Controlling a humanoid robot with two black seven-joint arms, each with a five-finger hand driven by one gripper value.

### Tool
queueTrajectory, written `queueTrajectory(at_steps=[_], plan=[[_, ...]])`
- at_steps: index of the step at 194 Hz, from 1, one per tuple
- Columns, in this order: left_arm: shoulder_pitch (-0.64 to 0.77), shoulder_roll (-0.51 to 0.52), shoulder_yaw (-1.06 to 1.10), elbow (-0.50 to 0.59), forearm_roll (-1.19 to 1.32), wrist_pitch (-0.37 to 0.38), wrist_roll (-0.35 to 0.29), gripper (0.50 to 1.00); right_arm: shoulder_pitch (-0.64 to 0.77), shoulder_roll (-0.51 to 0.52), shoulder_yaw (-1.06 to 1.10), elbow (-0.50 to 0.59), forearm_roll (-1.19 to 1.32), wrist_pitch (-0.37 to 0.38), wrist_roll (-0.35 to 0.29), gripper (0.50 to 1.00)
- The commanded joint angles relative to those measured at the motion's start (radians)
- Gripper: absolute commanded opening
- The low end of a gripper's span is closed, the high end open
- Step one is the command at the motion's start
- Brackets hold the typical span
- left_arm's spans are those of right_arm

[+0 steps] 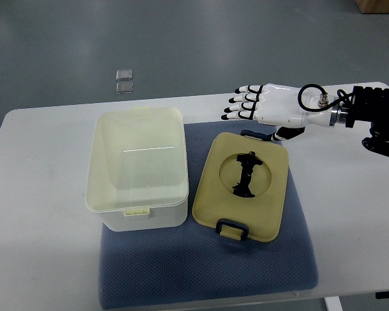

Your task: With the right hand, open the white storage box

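**Lid off, right hand clear of box**

Lid (243,186) flat on blue mat (207,272), just right of open white storage box (139,168). Right hand (262,103) up-right of lid, fingers spread, empty, pointing left. Box down-left of hand, long axis front-to-back. Opening judged complete.

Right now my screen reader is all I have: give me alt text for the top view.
The white storage box stands open on a blue mat, its cream lid lying flat beside it on the mat. The right hand, fingers spread and empty, hovers above the lid's far edge over the white table. No left arm shows.
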Motion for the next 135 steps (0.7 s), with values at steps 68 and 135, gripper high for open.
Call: queueTrajectory(at_steps=[68, 135], plan=[[0.001, 0.000, 0.000, 0.000, 0.000, 0.000, 0.000, 1.000, -0.123, 0.075, 0.546, 0.006, 0.430, 0.353, 0.000, 0.917], [0.001, 0.000, 0.000, 0.000, 0.000, 0.000, 0.000, 1.000, -0.279, 0.232, 0.971, -0.003, 0.926, 0.582, -0.287, 0.921]])
